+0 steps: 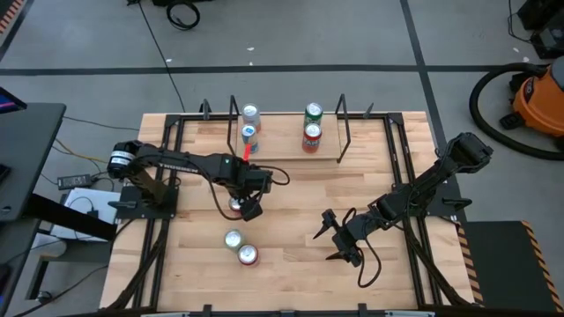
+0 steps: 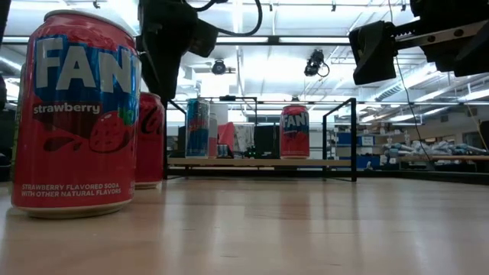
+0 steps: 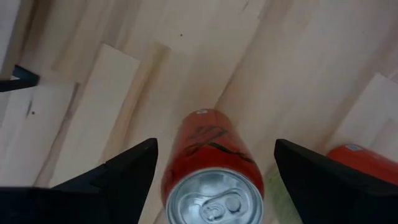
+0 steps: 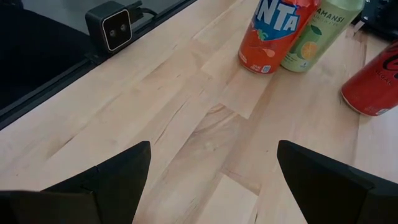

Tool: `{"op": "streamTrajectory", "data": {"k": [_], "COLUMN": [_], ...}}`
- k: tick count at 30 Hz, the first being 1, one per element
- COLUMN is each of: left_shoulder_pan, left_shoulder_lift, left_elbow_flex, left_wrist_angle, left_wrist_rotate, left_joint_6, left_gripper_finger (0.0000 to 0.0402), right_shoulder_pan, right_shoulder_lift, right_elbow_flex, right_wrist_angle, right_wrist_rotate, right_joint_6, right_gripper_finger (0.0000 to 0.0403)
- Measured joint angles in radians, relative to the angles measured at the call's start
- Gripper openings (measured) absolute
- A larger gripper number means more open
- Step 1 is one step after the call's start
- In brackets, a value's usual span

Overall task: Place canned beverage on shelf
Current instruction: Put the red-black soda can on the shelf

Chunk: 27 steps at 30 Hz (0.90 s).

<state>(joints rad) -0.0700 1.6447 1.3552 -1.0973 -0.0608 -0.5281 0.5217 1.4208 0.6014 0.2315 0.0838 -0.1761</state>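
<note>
A red cola can [image 3: 211,162] stands upright on the wooden table left of centre; it also shows in the high view [image 1: 235,205] and the low view [image 2: 150,141]. My left gripper [image 3: 216,144] is open just above it, pointing down, one finger on either side of the can's top without touching it. The shelf [image 1: 286,151], a low light-wood plank with black rod uprights, stands at the table's far middle with several cans on it [image 1: 249,135] [image 1: 311,136]. My right gripper [image 1: 324,245] is open and empty above the table right of centre.
A red Fanta strawberry can [image 1: 248,255] and a green can [image 1: 233,239] stand near the table's front, close to my left gripper; they also show in the right wrist view [image 4: 273,31] [image 4: 320,28]. A small camera [image 4: 115,28] sits at the front edge.
</note>
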Motion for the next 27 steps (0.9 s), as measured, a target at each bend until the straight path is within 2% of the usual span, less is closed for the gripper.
{"op": "streamTrajectory", "data": {"k": [3, 10, 18, 27], "left_shoulder_pan": [0.000, -0.002, -0.027, -0.057], "left_shoulder_lift": [0.000, 0.000, 0.000, 0.000], "left_elbow_flex": [0.000, 0.000, -0.058, -0.166], "left_wrist_angle": [0.000, -0.008, -0.027, 0.065], "left_wrist_rotate": [0.001, 0.001, -0.022, -0.018], "left_joint_6": [-0.004, -0.020, -0.032, -0.101], "left_gripper_finger": [0.0344, 0.0396, 0.0397, 0.0397], "right_shoulder_pan": [0.000, 0.000, 0.000, 0.000], "right_shoulder_lift": [0.000, 0.000, 0.000, 0.000], "right_elbow_flex": [0.000, 0.000, 0.000, 0.000], "right_wrist_angle": [0.000, 0.000, -0.002, -0.001], "right_wrist_rotate": [0.000, 0.000, -0.008, -0.008], "right_joint_6": [0.000, 0.001, 0.008, 0.008], "right_gripper_finger": [0.0362, 0.0362, 0.0362, 0.0362]}}
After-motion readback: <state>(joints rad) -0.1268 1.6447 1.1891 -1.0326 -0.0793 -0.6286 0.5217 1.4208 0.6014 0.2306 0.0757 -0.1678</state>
